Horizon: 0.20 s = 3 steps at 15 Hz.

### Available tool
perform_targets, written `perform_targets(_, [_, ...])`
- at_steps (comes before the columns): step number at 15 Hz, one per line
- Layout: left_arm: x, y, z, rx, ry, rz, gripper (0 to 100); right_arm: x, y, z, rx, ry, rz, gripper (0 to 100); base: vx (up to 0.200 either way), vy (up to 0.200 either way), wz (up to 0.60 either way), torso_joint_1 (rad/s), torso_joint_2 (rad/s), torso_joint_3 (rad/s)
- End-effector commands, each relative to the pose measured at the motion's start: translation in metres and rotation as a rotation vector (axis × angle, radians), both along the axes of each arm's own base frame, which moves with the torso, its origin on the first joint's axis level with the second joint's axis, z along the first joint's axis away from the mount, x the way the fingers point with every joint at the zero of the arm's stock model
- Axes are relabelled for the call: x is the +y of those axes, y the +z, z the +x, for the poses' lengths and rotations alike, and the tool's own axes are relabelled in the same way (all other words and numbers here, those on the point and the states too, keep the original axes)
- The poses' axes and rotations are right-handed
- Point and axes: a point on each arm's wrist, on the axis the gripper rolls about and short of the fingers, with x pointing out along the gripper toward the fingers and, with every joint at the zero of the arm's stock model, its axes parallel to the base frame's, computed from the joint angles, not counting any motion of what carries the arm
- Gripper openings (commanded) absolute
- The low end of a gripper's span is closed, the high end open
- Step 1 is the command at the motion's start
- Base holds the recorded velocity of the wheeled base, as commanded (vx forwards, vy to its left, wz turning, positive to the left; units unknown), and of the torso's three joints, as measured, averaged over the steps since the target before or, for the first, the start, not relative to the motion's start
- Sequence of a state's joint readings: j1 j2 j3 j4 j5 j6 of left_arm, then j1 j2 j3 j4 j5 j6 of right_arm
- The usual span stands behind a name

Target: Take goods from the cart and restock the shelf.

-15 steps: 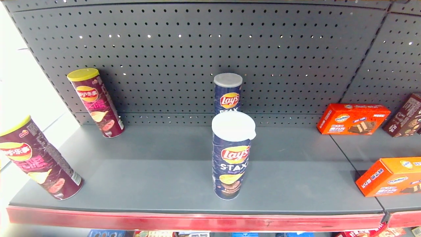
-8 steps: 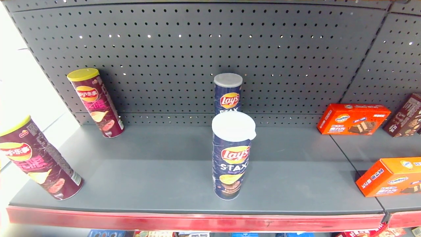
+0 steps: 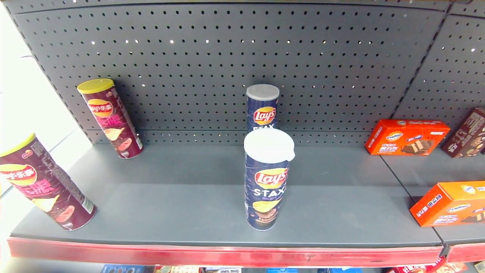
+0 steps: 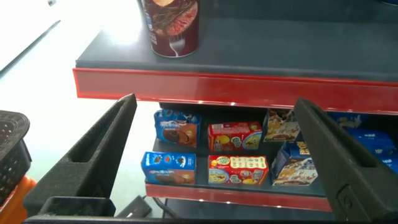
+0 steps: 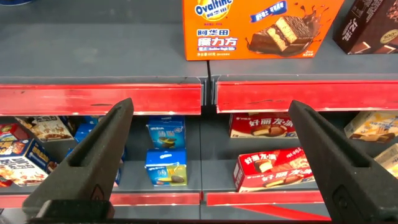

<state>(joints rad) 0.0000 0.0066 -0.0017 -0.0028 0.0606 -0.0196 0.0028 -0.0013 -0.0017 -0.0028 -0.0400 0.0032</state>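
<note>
Both claws gape wide and empty, left gripper (image 4: 216,106) and right gripper (image 5: 211,107) low before the shelf (image 3: 227,256), so I'd turn to what looks like the cart's mesh basket (image 4: 12,149) beside the left one, gripping goods mid-body, upright.

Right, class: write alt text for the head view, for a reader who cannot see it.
On a grey shelf, a front blue can stands before a rear blue can, mid-shelf. A near maroon can and a far maroon can stand left; two orange boxes lie right.
</note>
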Motion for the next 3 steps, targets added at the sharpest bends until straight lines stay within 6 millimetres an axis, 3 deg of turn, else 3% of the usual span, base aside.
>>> perform_targets(1, [0.0000, 0.0000, 0.0000, -0.001, 0.001, 0.000, 100, 0.0000, 0.0000, 0.0001, 0.001, 0.000, 0.000, 100, 0.000, 0.000, 0.00, 0.000, 0.00, 0.000])
perform_targets(3, [0.0000, 0.0000, 0.0000, -0.001, 0.001, 0.000, 100, 0.0000, 0.0000, 0.0001, 0.001, 0.000, -0.002, 100, 0.000, 0.000, 0.00, 0.000, 0.00, 0.000])
